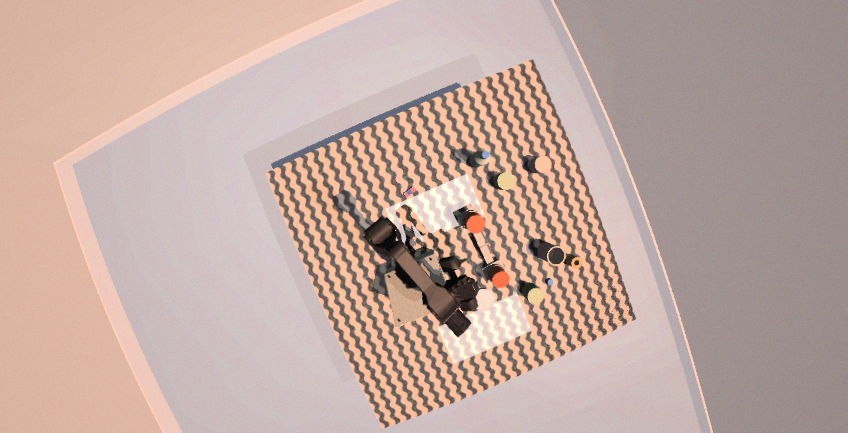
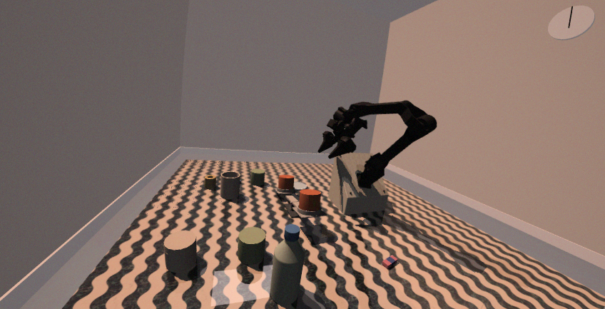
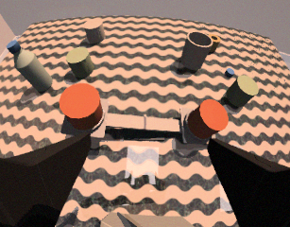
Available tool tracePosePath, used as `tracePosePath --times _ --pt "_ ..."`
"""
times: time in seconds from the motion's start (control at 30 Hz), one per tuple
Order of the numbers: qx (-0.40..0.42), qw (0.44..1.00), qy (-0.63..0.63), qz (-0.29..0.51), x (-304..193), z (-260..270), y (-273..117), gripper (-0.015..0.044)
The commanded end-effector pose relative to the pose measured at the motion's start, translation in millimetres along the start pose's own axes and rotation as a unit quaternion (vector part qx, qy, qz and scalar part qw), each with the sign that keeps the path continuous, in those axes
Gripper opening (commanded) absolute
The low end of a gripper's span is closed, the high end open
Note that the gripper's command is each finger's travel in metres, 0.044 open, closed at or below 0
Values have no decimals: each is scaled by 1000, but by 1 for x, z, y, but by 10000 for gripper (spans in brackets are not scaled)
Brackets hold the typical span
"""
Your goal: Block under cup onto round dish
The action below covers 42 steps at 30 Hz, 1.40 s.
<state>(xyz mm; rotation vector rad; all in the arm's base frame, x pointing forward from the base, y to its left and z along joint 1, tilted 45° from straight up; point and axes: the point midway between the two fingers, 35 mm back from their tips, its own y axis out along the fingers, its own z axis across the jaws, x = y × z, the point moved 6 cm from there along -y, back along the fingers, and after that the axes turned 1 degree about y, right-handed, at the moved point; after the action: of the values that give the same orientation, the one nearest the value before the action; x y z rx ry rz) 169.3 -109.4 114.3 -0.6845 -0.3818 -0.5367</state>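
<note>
One orange-red cup (image 1: 475, 223) (image 2: 309, 200) (image 3: 81, 105) stands on the balance end nearer the bottle. An identical cup (image 1: 500, 278) (image 2: 286, 182) (image 3: 209, 118) stands on the other end. The balance beam (image 3: 135, 122) joins their platforms; I cannot tell its tilt. Both cups look upright, and no block shows. The round white dish (image 1: 485, 299) (image 2: 300, 185) lies beside the second cup, partly covered by the gripper in the top view. My gripper (image 1: 463, 283) (image 2: 324, 153) (image 3: 150, 142) is open and empty, high above the table, on the arm-base side of the balance.
A bottle (image 1: 479, 158) (image 2: 287, 272) (image 3: 33, 71), tan cylinder (image 1: 541, 164) (image 2: 180, 252) and green cylinder (image 1: 505, 181) (image 2: 251, 246) stand past the first cup. A grey mug (image 1: 554, 254) (image 2: 230, 185) and another green cylinder (image 1: 534, 295) (image 2: 257, 177) stand beyond the second. A small red-blue piece (image 1: 409, 192) (image 2: 389, 262) lies apart.
</note>
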Motion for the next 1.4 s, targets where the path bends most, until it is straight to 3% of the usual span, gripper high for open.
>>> tracePosePath --times 0.0,0.67,1.37 --pt "4 999 38 18 6 -6 3 440" --pt "-37 955 253 153 41 -48 39 440" --pt "-163 800 523 243 66 -100 116 440"
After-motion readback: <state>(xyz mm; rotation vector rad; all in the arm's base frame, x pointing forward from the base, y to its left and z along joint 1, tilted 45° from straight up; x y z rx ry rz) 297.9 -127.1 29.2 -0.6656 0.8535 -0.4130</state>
